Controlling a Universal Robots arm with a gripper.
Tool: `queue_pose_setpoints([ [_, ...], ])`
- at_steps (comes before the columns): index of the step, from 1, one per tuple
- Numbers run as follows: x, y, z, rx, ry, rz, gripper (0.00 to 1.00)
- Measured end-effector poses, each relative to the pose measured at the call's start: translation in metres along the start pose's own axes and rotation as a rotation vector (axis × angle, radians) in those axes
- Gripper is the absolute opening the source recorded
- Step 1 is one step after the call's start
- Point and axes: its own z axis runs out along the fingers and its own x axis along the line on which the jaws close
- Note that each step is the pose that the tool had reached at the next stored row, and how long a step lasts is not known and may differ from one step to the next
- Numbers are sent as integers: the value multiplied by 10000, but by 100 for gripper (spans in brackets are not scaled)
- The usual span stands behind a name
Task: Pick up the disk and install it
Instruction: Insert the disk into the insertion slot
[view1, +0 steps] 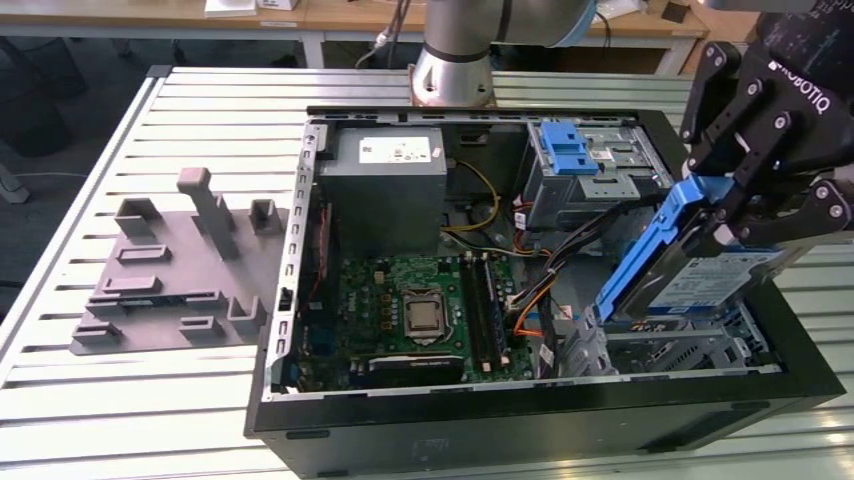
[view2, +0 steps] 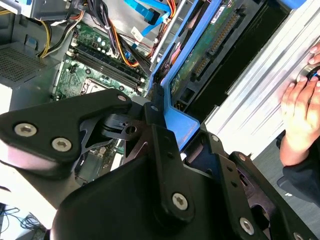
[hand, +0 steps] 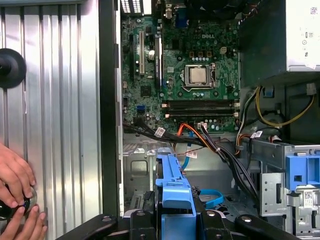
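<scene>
Slatted metal table (view1: 120, 400), one open computer case (view1: 534, 425) lying on it. One disk (view1: 714, 280), with a silver body and a white-and-blue label, stands tilted on edge over the bay in the case corner at the exterior view's right. Its lower end dips toward the bay; contact there cannot be told. One gripper (view1: 727, 215) pinches the disk by the upper end of its blue carrier frame (hand: 175, 195), clamped on both sides. The second wrist view adds the disk's underside, a green board and connector strip, with the frame squeezed between black fingers (view2: 160, 137). The first wrist view looks along the frame into the case, to one motherboard (hand: 190, 60) with one filled processor socket (hand: 198, 75). The exterior and first wrist views take in one grey power supply box (view1: 387, 170) and one blue-latched drive cage (view1: 587, 165); the exterior view alone adds the arm base (view1: 454, 60) behind the case and one grey fixture plate (view1: 174, 270) well apart at that view's left. Outside the case wall, the first wrist view has two hands (hand: 15, 175) of a person on the table; the second wrist view catches one.
</scene>
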Motion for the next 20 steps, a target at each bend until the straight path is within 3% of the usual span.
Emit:
queue_pose_setpoints([
  [20, 3, -22, 116, -1, -1, 0, 37],
])
